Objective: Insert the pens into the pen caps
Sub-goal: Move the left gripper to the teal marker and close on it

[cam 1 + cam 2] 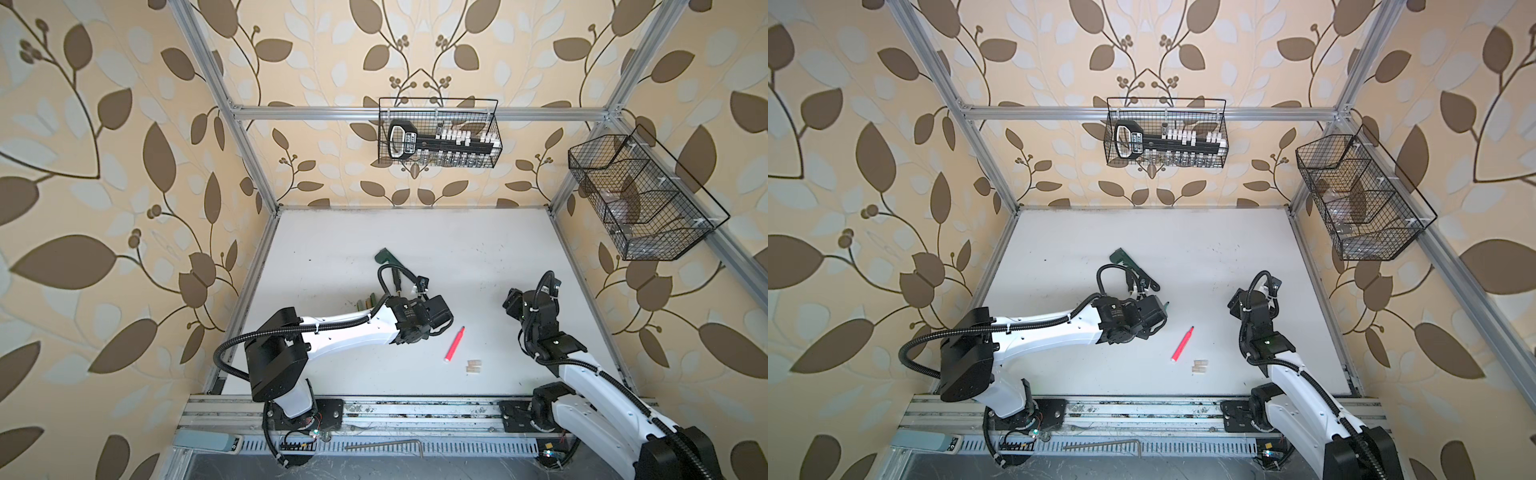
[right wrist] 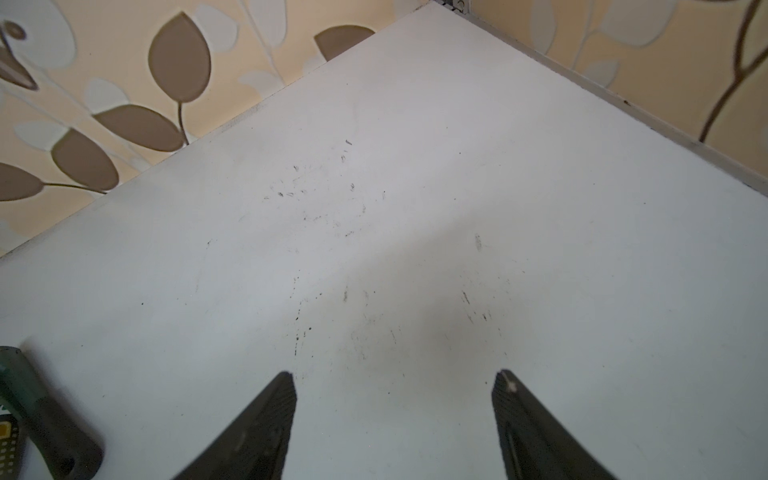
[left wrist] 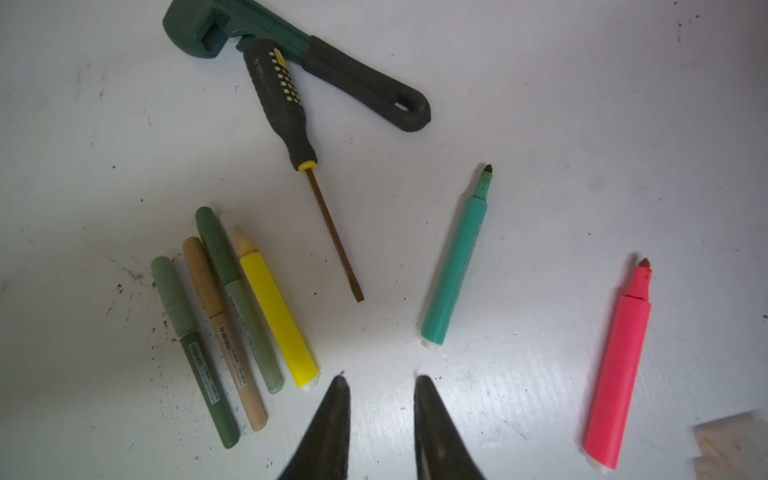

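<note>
I count six pens [image 3: 270,316] on the worktop [image 3: 540,104]: four side by side, a teal pen [image 3: 455,266], a pink pen [image 3: 619,374]. Both hands are empty: left hand [image 3: 382,380] slightly open, right hand [image 2: 395,374] wide open.

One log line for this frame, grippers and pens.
left gripper: open, empty | right gripper: open, empty | capped: four pens | uncapped: teal pen, pink pen | beige caps: loose

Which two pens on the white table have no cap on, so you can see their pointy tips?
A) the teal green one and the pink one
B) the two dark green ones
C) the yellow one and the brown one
A: in the left wrist view the slim teal green marker pen and the slim neon pink marker pen lie with dark felt tips bare.
</note>
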Robot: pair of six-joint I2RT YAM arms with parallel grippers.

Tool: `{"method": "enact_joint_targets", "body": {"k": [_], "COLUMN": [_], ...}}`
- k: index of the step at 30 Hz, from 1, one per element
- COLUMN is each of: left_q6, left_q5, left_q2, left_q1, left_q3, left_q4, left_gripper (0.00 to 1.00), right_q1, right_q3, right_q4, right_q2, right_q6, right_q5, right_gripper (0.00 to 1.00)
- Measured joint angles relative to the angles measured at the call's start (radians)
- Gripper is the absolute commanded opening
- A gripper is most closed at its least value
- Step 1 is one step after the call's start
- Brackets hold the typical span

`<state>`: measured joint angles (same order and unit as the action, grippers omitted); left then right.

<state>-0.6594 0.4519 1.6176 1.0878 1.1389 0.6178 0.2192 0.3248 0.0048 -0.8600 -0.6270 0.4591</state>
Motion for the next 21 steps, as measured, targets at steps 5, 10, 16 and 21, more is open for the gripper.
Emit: {"method": "enact_joint_targets", "body": {"k": [5,10,16,21], "left_q6": [0.056,0.085,0.109,0.113], "left_q5": [-0.057,-0.105,-0.163,-0.18], "left_q2": [0.055,0.134,0.188,0.233], "left_q1": [0.0,-0.009,-0.048,-0.076], "left_q3": [-0.004,-0.004,-0.003,0.012], "left_q4": [-0.066,-0.099,-0.133,-0.144], "left_gripper": [0.29,0.31,0.33,0.36], "right_q1": [0.0,-0.003,-0.004,-0.004], "right_q3": [0.0,0.0,0.0,0.0], "right_q4": [0.0,0.0,0.001,0.005], "right_q2": [0.0,0.001,0.001,0.001], "right_q6": [0.0,0.001,0.002,0.003], "right_q5": [-0.004,-0.008,-0.009,-0.015], "right_gripper": [0.75,0.76,0.76,0.76]}}
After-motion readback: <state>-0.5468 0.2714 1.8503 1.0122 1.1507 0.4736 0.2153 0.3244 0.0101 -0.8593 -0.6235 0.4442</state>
